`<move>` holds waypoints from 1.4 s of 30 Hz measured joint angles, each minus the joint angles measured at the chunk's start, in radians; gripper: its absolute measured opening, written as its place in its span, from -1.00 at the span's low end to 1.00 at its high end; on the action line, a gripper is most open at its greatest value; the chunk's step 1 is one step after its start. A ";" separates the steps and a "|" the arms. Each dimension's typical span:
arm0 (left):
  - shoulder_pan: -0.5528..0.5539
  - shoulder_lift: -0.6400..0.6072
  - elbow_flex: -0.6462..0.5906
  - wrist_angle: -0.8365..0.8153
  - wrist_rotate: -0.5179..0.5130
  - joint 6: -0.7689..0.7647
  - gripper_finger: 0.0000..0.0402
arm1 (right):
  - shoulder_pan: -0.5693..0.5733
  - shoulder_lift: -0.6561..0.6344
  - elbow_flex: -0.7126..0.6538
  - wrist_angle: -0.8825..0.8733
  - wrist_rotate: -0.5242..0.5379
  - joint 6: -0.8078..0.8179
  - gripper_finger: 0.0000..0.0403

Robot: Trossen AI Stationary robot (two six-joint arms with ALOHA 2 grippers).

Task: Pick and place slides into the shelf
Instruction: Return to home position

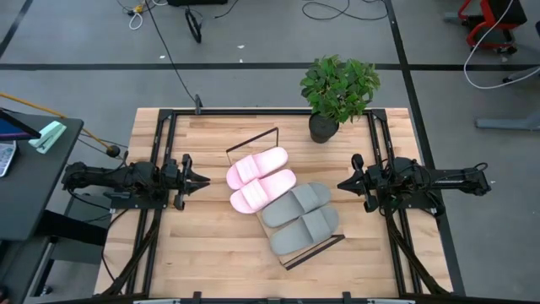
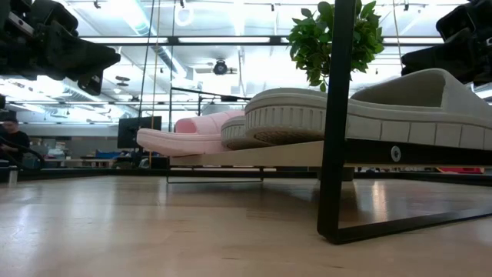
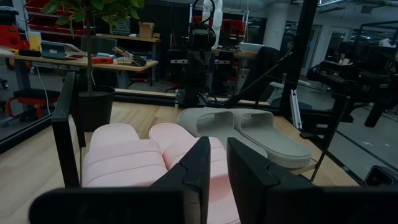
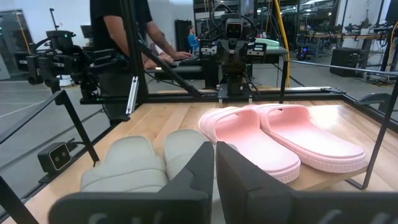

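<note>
Two pale pink slides (image 1: 260, 178) and two grey-green slides (image 1: 299, 218) lie side by side, soles down, on the light-wood shelf (image 1: 251, 141), which stands slanted in the middle of the table. The low view shows the slides on the shelf board (image 2: 269, 154). The pink pair (image 3: 143, 158) and the grey-green pair (image 4: 146, 158) also show in the wrist views. My left gripper (image 1: 201, 180) hovers left of the shelf, open by a narrow gap (image 3: 217, 149), and is empty. My right gripper (image 1: 343, 184) hovers right of the shelf, shut (image 4: 215, 149) and empty.
A potted plant (image 1: 337, 89) stands at the table's far edge, just behind the shelf. Dark rails (image 1: 164, 143) run along both table sides under the arms. A person (image 4: 118, 25) stands beyond the table. Bare wood lies near the front edge (image 1: 219, 262).
</note>
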 joint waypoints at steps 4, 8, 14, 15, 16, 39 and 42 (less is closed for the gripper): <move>0.000 0.000 0.000 0.000 0.000 0.000 -0.71 | 0.000 0.000 0.000 0.000 0.000 0.000 -0.89; 0.000 0.000 0.000 0.000 0.000 0.000 -0.68 | 0.000 0.000 0.000 0.000 0.000 0.000 -0.89; 0.000 0.000 0.000 0.000 0.000 0.000 -0.65 | 0.000 0.000 0.000 0.000 0.000 0.000 -0.87; 0.000 0.000 0.000 0.000 0.000 0.000 -0.65 | 0.000 0.000 0.000 0.000 0.000 0.000 -0.87; 0.000 0.000 0.000 0.000 0.000 0.000 -0.65 | 0.000 0.000 0.000 0.000 0.000 0.000 -0.87; 0.000 0.000 0.000 0.000 0.000 0.000 -0.65 | 0.000 0.000 0.000 0.000 0.000 0.000 -0.89; 0.000 0.000 0.000 0.000 0.000 0.000 -0.65 | 0.000 0.000 0.000 0.000 0.000 0.000 -0.89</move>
